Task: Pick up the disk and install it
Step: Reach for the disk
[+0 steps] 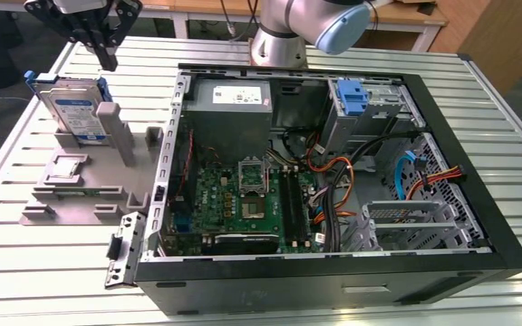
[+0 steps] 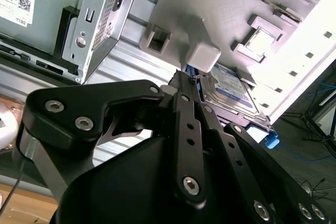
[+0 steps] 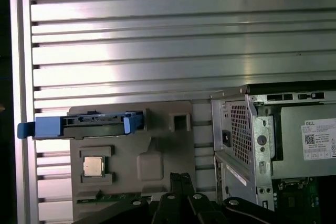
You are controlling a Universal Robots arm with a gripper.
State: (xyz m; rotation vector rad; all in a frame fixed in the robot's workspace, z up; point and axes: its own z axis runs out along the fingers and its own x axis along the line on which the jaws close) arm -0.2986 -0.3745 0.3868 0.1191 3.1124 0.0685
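A: Starting nearest in the exterior view, what's there?

B: The slatted metal bench (image 1: pixel 43 285), and on it an open computer case (image 1: pixel 334 272) lying on its side. Inside it, the green motherboard (image 1: pixel 242 197) is closest. An empty metal drive cage (image 1: pixel 406 217) sits toward the exterior view's right.

A: And beside the case?

B: A grey holder (image 1: pixel 89 197) lies on the bench at the exterior view's left, just beside the case wall. A square silver chip (image 1: pixel 66 168) rests in one of its pockets.

A: Where is the disk?

B: The disk (image 1: pixel 75 112) stands on edge in a slot at the holder's far end, with its blue bracket around it. It is outside the case. The first wrist view looks down on its top edge (image 3: pixel 94 121).

A: Further back?

B: In the case's far part are the grey power supply box (image 1: pixel 234 98) and a blue caddy (image 1: pixel 356 98).

A: And the gripper?

B: The gripper (image 1: pixel 107 62) hovers above the disk's top edge, apart from it. The fingers (image 2: pixel 184 108) are pressed together with nothing between them. Their tips point down toward the holder. Behind the case stands the arm (image 1: pixel 306 27).
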